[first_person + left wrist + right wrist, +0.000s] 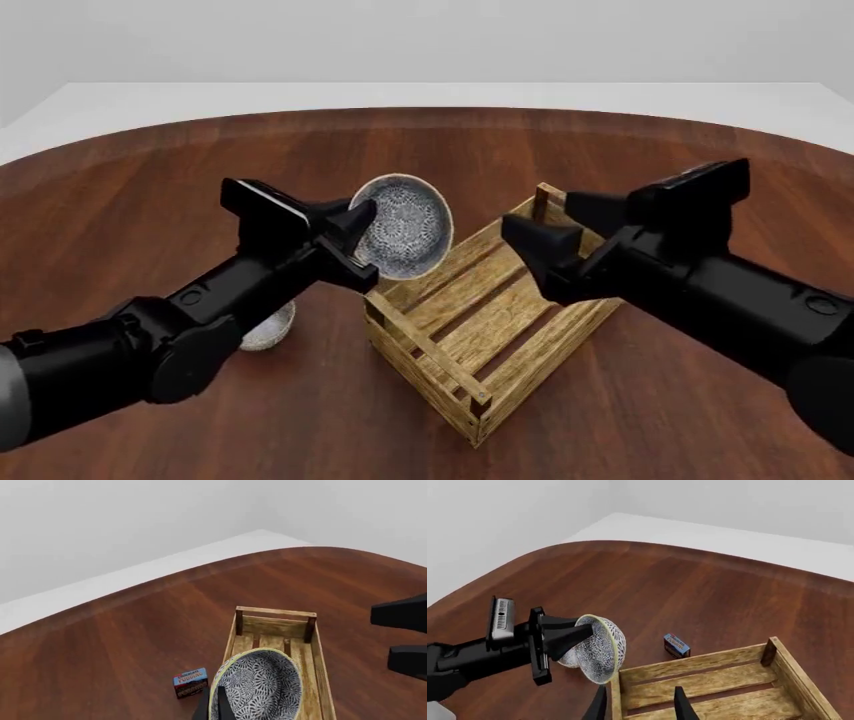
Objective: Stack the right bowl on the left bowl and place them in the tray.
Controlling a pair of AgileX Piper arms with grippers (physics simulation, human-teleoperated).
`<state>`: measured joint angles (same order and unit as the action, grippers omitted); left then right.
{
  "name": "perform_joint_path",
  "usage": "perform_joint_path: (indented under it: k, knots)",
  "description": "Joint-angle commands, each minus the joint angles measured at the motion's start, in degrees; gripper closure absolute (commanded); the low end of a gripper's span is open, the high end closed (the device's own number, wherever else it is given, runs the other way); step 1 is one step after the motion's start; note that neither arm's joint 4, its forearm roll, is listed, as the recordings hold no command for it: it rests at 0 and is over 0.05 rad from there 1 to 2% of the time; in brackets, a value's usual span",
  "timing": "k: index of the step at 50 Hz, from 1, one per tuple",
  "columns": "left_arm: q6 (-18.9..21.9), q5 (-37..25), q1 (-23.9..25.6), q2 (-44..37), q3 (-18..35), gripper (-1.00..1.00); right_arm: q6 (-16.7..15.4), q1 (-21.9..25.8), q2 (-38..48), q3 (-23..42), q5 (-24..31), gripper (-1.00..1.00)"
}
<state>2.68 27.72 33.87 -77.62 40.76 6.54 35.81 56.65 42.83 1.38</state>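
My left gripper is shut on the rim of one pale bowl with a blue-grey patterned inside. It holds the bowl tilted in the air over the left edge of the light-wood slatted tray. The left wrist view shows this bowl above the tray. The second, smaller bowl sits on the table at the left, half hidden behind my left arm. My right gripper is open and empty above the tray's far right side. In the right wrist view its fingers hang over the tray, with the held bowl to the side.
A tiny blue-and-red box stands on the table just beyond the tray, also in the right wrist view. The dark wood table has a curved far edge. My right gripper's fingers show in the left wrist view.
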Motion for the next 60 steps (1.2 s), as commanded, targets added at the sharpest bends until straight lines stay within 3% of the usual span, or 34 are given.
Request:
perform_joint_path:
  k: [1,11,30,60]
  knots:
    - [1.4,-2.6,-2.8,3.5,-0.3,1.0,-0.2,-1.3,-1.1,-0.5,0.3,-1.0]
    - [0.6,-4.7,-4.5,6.5,-0.9,1.0,-0.3,-1.7,0.4,-0.6,-0.6,-1.0]
    - [3.2,-8.7,-7.4,9.3,-1.0,1.0,-0.4,-3.9,-0.1,-0.2,-0.3,-1.0]
    - [6.3,-22.5,-14.8,16.0,3.1,1.0,-0.3,-3.4,0.1,-0.3,-0.5,-1.0]
